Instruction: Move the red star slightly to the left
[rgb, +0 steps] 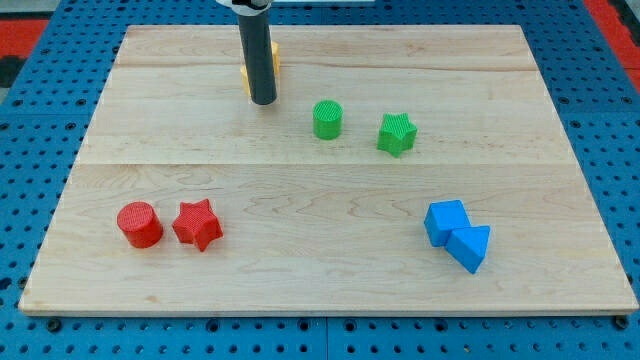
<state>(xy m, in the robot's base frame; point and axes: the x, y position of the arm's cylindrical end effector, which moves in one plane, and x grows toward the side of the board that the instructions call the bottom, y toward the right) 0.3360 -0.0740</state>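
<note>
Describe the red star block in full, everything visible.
The red star is a small, chunky, star-shaped block with a ridged, plastic-looking surface. It lies flat on the wooden board toward the view's bottom left, right beside the red cylinder on its left, seemingly touching it or nearly so. My tip is far off, near the view's top.

board (330, 210): pale matt wood, visible grain | red star (197, 224): ridged matt plastic | rod (258, 60): dark, smooth

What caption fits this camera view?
My tip rests near the board's top, far from the red star beside the red cylinder.
</note>
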